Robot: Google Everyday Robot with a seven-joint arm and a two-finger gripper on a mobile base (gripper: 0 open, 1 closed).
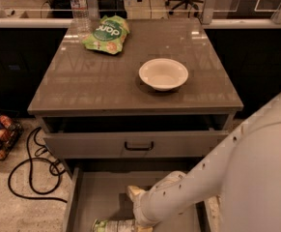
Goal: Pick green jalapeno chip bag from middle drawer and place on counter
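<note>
The middle drawer [99, 192] is pulled open at the bottom of the camera view, a grey metal tray with a flat floor. The green jalapeno chip bag [112, 224] lies at its front, cut off by the bottom edge of the view. My gripper [139, 211] is down inside the drawer, right at the bag's right end and over it. My white arm hides the drawer's right half. The counter [106, 81] is the glossy grey-brown top above.
On the counter stand a white bowl [163, 74], a brighter green bag with white lettering [106, 34] and a water bottle [78, 1] at the back left. The upper drawer front with its black handle [139, 146] overhangs the open drawer. Black cables [29, 175] lie on the floor at left.
</note>
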